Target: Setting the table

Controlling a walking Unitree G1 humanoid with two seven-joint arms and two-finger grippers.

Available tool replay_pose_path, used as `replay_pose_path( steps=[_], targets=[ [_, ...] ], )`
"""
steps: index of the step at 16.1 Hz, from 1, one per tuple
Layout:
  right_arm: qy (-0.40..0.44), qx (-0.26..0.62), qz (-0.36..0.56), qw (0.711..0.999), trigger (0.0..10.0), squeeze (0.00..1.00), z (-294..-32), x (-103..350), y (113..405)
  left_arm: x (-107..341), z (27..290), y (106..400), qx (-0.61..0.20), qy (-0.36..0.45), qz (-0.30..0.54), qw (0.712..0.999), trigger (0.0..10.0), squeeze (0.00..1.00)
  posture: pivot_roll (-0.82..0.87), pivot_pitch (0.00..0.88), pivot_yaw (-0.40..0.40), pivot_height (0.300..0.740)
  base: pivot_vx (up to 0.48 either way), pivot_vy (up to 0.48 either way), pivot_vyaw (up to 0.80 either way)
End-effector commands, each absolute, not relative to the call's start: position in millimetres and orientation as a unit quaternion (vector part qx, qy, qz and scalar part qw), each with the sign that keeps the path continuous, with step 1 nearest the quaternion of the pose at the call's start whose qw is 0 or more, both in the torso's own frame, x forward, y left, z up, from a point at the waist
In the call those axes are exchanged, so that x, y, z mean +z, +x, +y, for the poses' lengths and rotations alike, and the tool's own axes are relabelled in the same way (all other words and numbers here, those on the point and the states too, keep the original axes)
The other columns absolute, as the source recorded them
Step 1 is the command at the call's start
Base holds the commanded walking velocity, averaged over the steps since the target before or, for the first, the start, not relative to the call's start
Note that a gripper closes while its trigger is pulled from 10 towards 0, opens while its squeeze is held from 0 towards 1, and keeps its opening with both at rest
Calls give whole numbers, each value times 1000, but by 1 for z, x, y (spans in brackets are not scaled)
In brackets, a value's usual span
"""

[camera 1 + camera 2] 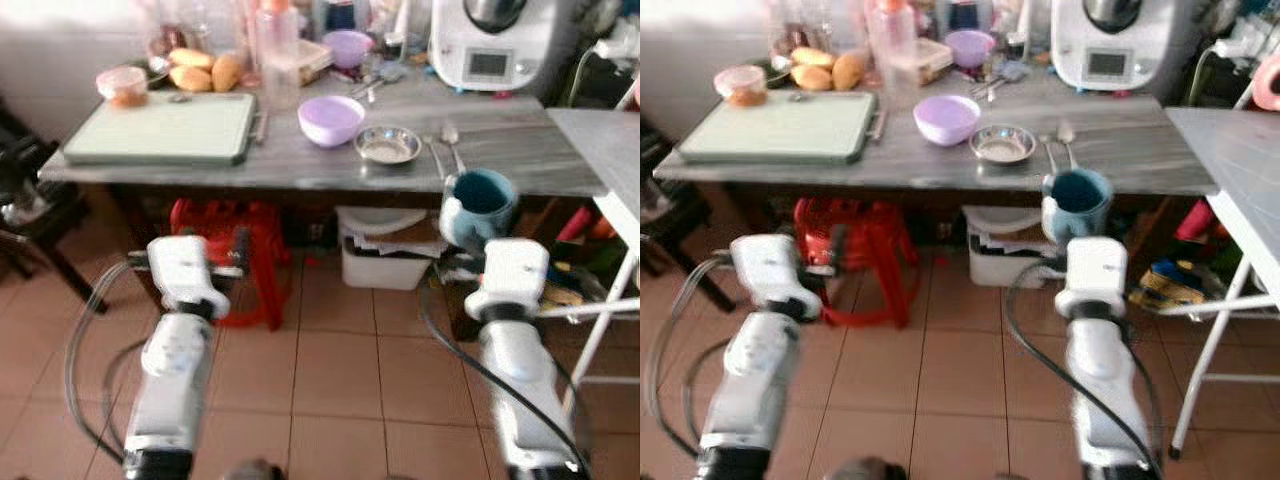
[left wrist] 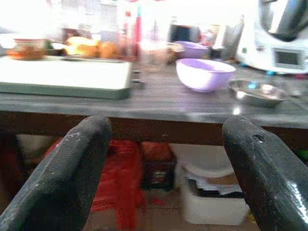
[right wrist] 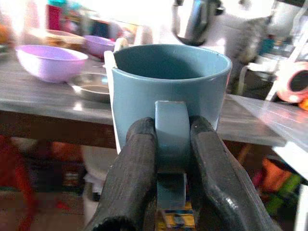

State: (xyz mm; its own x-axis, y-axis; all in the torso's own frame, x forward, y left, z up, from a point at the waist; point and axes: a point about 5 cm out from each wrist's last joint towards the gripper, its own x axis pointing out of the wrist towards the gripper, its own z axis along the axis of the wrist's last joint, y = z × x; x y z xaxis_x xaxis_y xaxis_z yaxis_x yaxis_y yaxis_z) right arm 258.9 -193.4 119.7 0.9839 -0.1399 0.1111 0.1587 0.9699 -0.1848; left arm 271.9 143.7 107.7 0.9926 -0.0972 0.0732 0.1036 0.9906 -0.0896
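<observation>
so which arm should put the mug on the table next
Right: the right gripper is already shut on the blue mug's handle, just short of the grey table's edge. The left gripper is open.

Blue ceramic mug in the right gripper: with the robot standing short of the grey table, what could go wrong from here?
1. The right gripper pinches the blue ceramic mug only by its handle, so it might swing or slip.
2. The mug sits well above the edge of the grey table but could knock it if lowered too soon.
3. The nearest landing spot holds two metal spoons and a small steel bowl; setting down there may jostle them.
</observation>
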Motion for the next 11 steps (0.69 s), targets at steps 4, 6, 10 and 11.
replay_pose_path(
  steps=[4, 6, 10, 11],
  targets=[
    [-84, -77, -59, 992, 10000, 0, -190, 124, 262, 109, 152, 271, -42, -42, -39, 997, 10000, 0, -10, 0, 6, 740, 395, 0, -373],
    [-73, -72, -58, 993, 10000, 0, -189, 124, 257, 110, 156, 269, -37, -39, -39, 998, 10000, 0, -12, 0, 4, 740, 401, 0, 0],
    [-63, -73, -56, 994, 10000, 0, -187, 123, 242, 109, 169, 258, -12, -21, -38, 999, 10000, 0, -20, 0, 4, 740, 387, 0, 0],
    [-63, -72, -55, 994, 10000, 0, -186, 123, 238, 108, 170, 252, -9, -18, -36, 999, 10000, 0, -19, 0, 3, 740, 379, 0, 0]
  ],
)
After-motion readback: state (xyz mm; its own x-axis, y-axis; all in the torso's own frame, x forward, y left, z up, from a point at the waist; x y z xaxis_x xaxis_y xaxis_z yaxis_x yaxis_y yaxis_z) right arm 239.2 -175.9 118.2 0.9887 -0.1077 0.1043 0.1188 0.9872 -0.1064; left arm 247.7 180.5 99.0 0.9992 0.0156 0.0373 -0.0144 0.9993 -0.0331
